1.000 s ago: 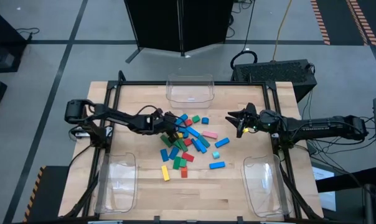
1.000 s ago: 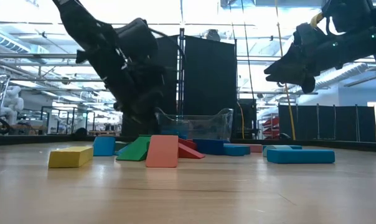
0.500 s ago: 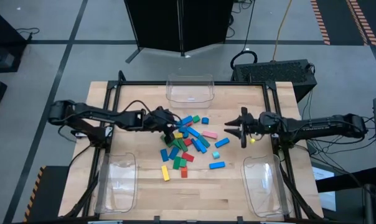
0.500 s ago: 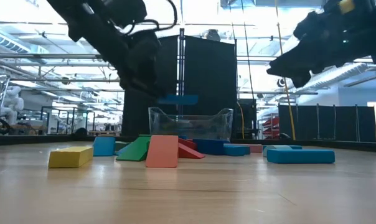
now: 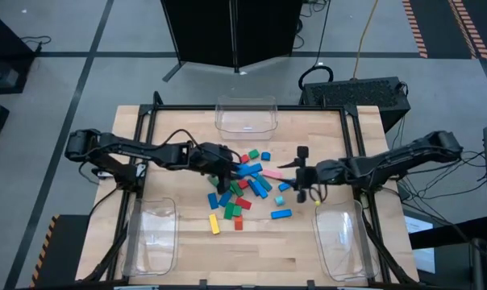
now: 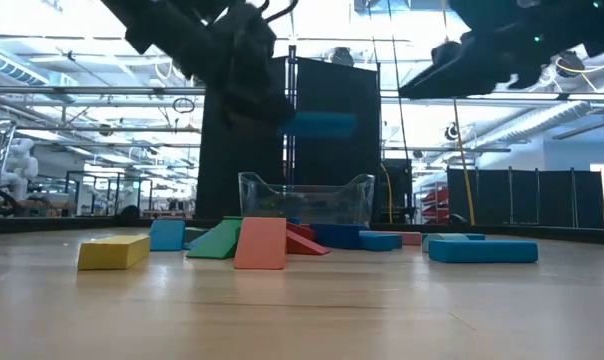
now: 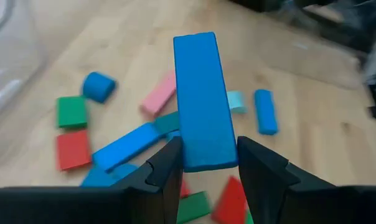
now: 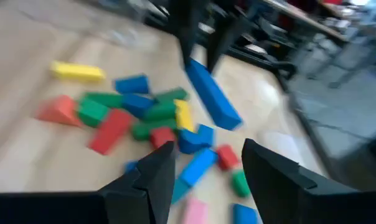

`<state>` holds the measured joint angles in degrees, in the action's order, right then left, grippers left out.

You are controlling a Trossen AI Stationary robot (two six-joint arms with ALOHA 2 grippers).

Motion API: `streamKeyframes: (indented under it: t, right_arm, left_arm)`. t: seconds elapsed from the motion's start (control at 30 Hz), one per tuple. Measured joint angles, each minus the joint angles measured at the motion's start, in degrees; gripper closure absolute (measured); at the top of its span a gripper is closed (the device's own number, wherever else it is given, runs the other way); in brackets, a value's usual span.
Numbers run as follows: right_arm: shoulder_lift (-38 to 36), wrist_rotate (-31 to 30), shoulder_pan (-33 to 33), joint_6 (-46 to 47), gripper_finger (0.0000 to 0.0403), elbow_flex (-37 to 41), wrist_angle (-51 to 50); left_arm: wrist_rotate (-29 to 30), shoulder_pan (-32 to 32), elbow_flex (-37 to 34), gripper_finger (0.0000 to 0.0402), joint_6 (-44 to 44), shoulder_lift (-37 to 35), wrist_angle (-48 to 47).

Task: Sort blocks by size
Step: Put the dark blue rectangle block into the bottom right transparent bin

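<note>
1. The left gripper [image 7: 203, 163] hangs above the block pile near the table's middle, its jaws clenched on one end of a long blue bar [image 7: 202, 99], which is lifted clear of the wood.
2. The bar looks rigid, light and smooth-faced; gripped at 1 end only, it could pivot or slip, so a hold nearer its middle would likely be steadier.
3. The right gripper [image 8: 203, 168] hovers just right of the pile with its jaws parted and nothing between them.
4. The remaining blocks [image 5: 242, 192] lie scattered on the wooden table [image 5: 179, 242]: bars, medium pieces and small cubes, some overlapping.
5. 3 clear bins [image 5: 245, 114] stand at the far edge and both near corners; none appears to contain blocks yet, so sorting seems barely begun.
</note>
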<state>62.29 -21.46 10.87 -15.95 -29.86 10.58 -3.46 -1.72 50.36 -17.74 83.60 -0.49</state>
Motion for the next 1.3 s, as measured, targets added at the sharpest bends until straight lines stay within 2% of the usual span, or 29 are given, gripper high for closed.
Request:
streamKeyframes:
  t: [0.07,0.37,0.7,0.83,1.13,1.3]
  right_arm:
    - [1.88,-2.26,0.56,-2.15,0.0213,-1.80,0.17]
    - [9.23,-2.61,0.88,-10.12,0.0214,-6.82,0.47]
    - [13.39,-4.01,0.87,-13.63,0.0223,-9.59,2.10]
    - [13.71,-4.10,0.77,-13.80,0.0253,-9.97,2.00]
    - [13.96,-3.73,0.77,-13.87,0.0352,-9.97,1.45]
    - [13.96,-4.00,0.88,-13.43,0.0362,-9.97,1.23]
  left_arm:
    - [-1.76,0.02,1.02,0.0263,-0.95,0.23,0.15]
    - [-5.16,-0.02,3.26,0.0263,-2.90,0.32,-0.03]
    - [-5.54,-0.02,3.75,0.0263,-2.97,0.34,0.07]
    - [-6.70,-0.02,3.75,0.0263,-3.01,0.34,0.95]
    - [-6.85,-0.04,3.75,0.0265,-3.05,0.34,1.82]
    - [-6.43,-0.02,3.75,0.0264,-2.74,0.34,1.86]
